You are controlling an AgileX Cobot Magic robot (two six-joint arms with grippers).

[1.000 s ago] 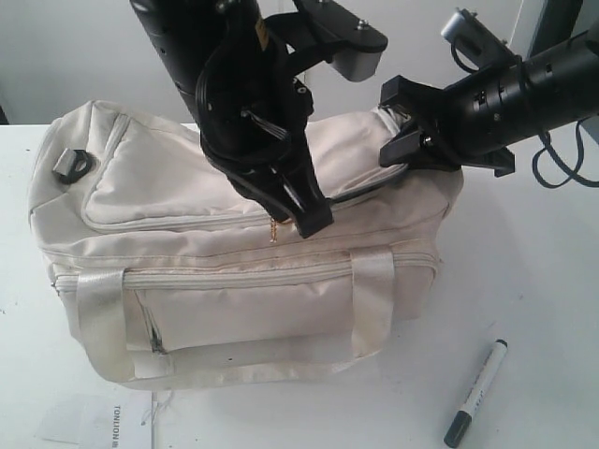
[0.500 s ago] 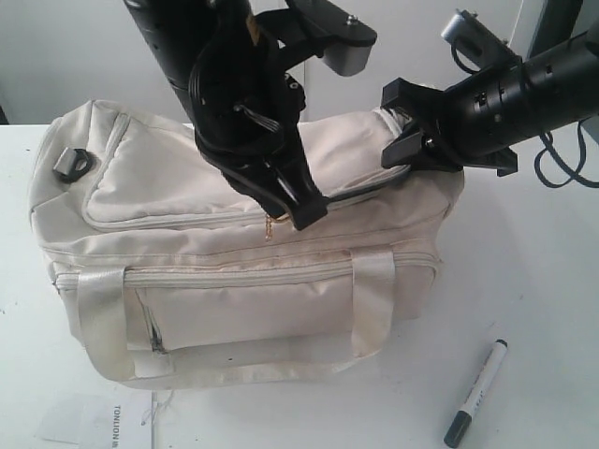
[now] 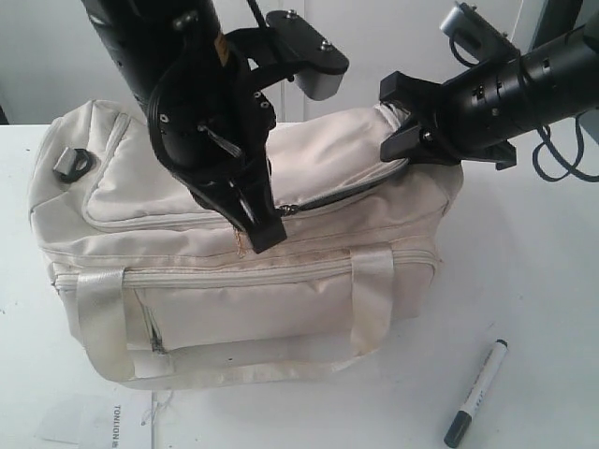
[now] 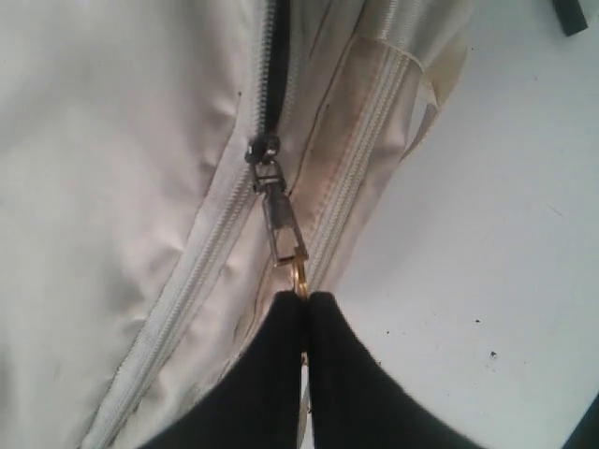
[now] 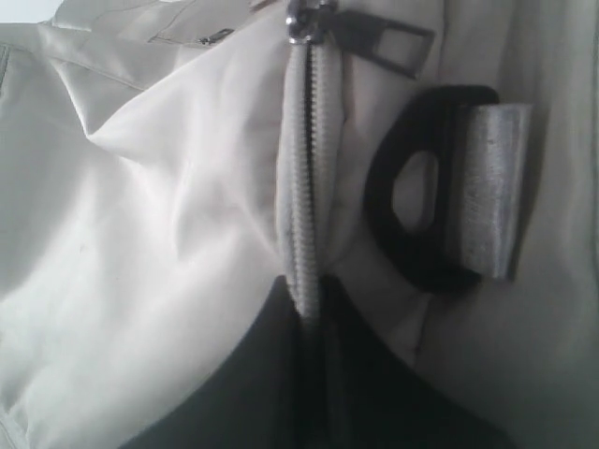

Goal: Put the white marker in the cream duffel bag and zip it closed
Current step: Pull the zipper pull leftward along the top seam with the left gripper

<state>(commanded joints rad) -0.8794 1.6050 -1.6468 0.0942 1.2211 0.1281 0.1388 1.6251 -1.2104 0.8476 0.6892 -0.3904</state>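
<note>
Bag (image 3: 234, 299): I see it upright on the bench (image 3: 543, 281), handles facing front. The top zip gapes from the slider (image 4: 263, 150) to the right end and is closed on the left.
Marker (image 3: 475, 393): flat on the bench at the front right, well apart from the bag and outside it, dark cap toward the near edge.
Left arm (image 3: 178, 84): comes down from the top left, wrist tilted, tip on the top zip near the bag's middle.
Left jaws: pinched tight on the zip pull (image 4: 283, 229) at its gold ring, just beside the slider.
Right arm (image 3: 524, 89): reaches in almost level from the right to the bag's right end.
Right jaws: clamped on the bag's zip tape there, just beside a black strap ring (image 5: 421, 220).
</note>
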